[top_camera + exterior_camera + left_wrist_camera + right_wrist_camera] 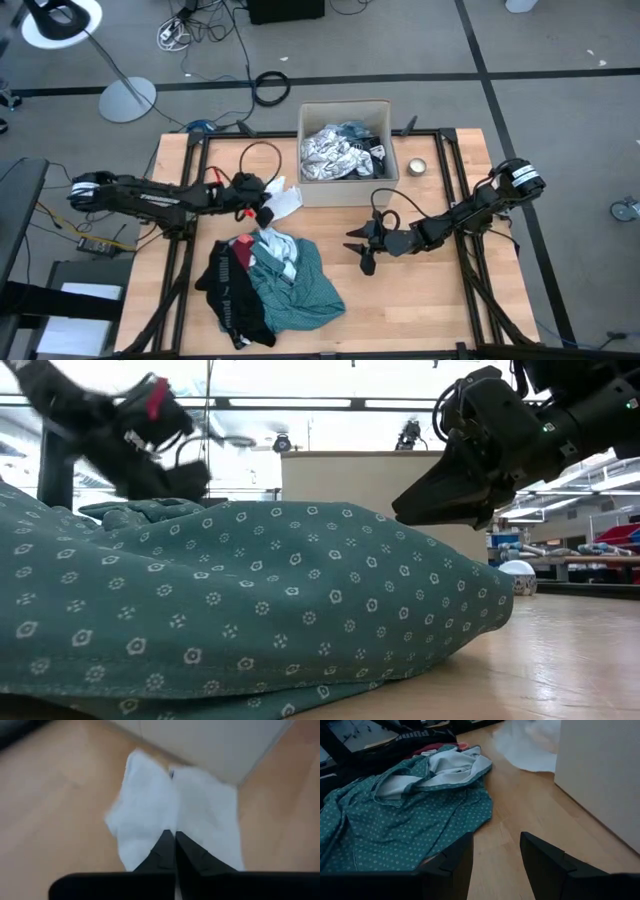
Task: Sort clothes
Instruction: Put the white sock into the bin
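Note:
A white garment point(287, 203) lies on the table in front of the cardboard box's left corner, with my left gripper point(268, 207) shut at its left edge. A pile of clothes lies at the near middle: a teal dotted shirt point(298, 285) spread over a black piece point(228, 288), with a pale piece point(276, 248) on top. Black-and-white patterned pieces point(335, 152) fill the box. My right gripper point(360, 252) hovers open above bare wood, to the right of the teal shirt point(410, 815). My left gripper has its two fingers shut together on the white garment's near edge point(167, 827), coming slanting down from the table's left. A crease runs across the cloth away from the fingertips. The garment point(150, 805) lies spread on the wood beside the box wall; I cannot tell one layer from several.
The tan cardboard box point(305, 190) stands at the far middle, close to both grippers. A small round tin point(417, 166) sits to its right. Black frame rails point(452, 150) run along both sides of the table. Bare wood lies at the near right.

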Available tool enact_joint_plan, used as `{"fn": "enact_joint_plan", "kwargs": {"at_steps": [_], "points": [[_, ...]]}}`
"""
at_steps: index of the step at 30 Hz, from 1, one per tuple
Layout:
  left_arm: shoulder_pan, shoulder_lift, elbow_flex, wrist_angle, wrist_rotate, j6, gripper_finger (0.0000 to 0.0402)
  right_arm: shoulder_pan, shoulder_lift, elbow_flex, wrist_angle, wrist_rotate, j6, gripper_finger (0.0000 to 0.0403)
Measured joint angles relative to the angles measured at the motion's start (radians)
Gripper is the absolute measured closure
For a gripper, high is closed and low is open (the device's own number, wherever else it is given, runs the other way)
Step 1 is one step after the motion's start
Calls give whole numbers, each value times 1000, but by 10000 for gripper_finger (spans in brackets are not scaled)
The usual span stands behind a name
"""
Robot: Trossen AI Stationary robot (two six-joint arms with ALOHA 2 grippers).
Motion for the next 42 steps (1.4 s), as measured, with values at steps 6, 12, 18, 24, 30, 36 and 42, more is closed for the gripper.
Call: {"fn": "enact_joint_plan", "kwargs": {"at_steps": [6, 12, 18, 24, 30, 36, 42], "points": [[-5, -106, 277, -314, -20, 64, 400, 0, 0, 0, -10, 0, -14, 238], [-28, -116, 541, -387, -34, 170, 401, -3, 0, 0, -5, 0, -17, 238], [-23, -24, 778, -358, -34, 304, 401, -6, 0, 0, -1, 0, -17, 238], [13, 152, 1082, -383, -14, 448, 401, -6, 0, 0, 6, 0, -17, 238], [117, 369, 1423, -428, 203, 467, 401, -6, 0, 0, 11, -15, -18, 238], [189, 563, 1657, -613, 216, 466, 401, -6, 0, 0, 12, -24, -18, 238], [248, 697, 1678, -659, 244, 450, 398, -6, 0, 0, 11, -28, -26, 238]]}}
